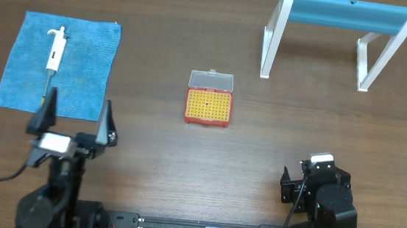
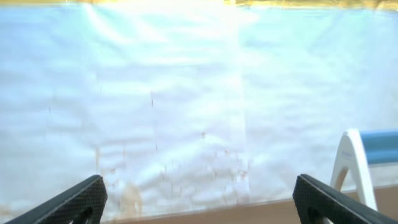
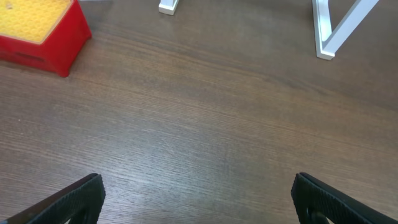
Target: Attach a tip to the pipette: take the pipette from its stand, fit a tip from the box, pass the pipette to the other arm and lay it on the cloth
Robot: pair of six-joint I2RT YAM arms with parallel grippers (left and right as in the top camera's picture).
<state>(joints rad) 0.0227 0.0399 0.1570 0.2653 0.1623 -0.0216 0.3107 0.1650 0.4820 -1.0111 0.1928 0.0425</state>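
Pipette lies on cloth near left gripper.

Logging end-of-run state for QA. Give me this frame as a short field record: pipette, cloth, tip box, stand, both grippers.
pipette: lying on the blue cloth, toward its left side
blue cloth: flat, far left of the table
tip box: mid-table, lid open, yellow rack showing
stand: far right, nothing on it
left gripper: jaws open, holding nothing, by the cloth's near edge
right gripper: jaws open, holding nothing, near its base
task state: pipette already on the cloth
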